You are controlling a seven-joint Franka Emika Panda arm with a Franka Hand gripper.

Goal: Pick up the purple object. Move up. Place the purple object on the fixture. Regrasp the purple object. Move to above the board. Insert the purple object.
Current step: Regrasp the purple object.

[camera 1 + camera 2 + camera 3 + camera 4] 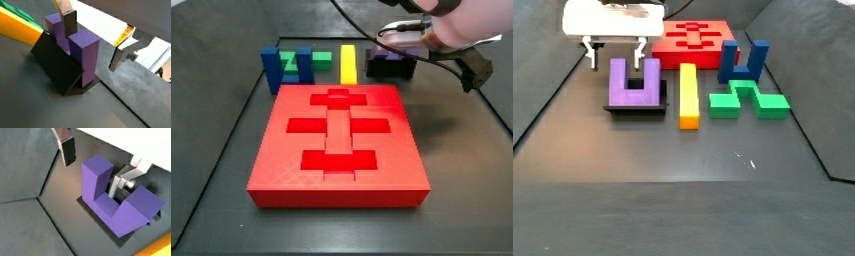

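Purple object (633,85) on fixture (636,110), open tool (616,55) above.

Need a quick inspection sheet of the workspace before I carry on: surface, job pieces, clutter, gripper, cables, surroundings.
Surface: dark matte floor, with seams between its panels.
Purple object: upright on the fixture, prongs up, nothing gripping it.
Board: red, flat on the floor, cutouts unfilled.
Clutter: yellow bar, blue block and green block stand beside the fixture.
Gripper: just above the purple object, fingers spread either side of one prong, not touching.
Cables: black cable runs along the arm.
Surroundings: dark walls around the floor; nothing else seen.
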